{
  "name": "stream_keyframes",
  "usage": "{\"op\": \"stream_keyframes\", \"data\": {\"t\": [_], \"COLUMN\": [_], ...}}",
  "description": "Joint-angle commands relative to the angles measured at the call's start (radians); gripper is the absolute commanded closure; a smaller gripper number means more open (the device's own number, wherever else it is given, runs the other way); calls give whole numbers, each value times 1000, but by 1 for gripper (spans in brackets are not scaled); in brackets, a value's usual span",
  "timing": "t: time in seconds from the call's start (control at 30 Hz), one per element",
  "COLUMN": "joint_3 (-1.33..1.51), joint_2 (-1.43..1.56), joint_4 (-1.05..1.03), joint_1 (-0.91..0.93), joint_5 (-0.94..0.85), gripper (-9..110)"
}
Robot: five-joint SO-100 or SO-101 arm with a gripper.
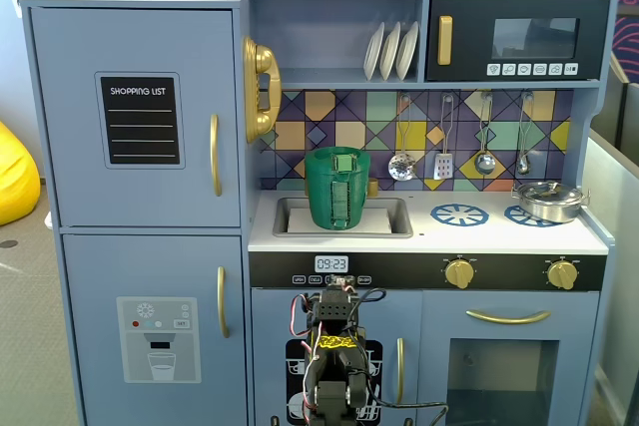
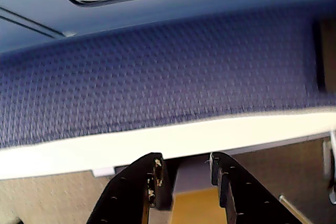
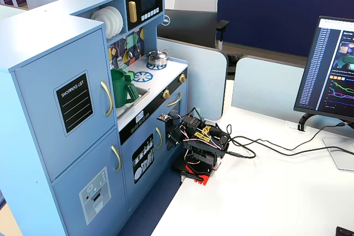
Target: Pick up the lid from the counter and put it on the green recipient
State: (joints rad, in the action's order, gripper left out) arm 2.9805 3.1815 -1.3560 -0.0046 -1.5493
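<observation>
- Toy kitchen beside white desk.
- Green recipient stands upright in sink, lid seated on top.
- Gripper: empty, jaws narrowly parted.

Steel pot on burner; plates on shelf.

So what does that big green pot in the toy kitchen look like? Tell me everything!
The tall dark-green plastic pot is a ribbed cylinder, wider at the top, with a vertical handle strip down its front. It stands upright in the sink basin of the blue toy kitchen, left of the blue burner rings. A small green lid with a raised square knob already sits on its top. Nothing else touches it; the gripper is folded low, far from it.
</observation>
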Motion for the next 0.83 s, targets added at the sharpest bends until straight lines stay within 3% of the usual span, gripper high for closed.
{"op": "stream_keyframes", "data": {"t": [0.0,0.8], "joint_3": [17,17], "joint_2": [-5,-3], "joint_4": [-176,-176], "joint_1": [-17,-14], "joint_5": [40,38], "gripper": [97,93]}}
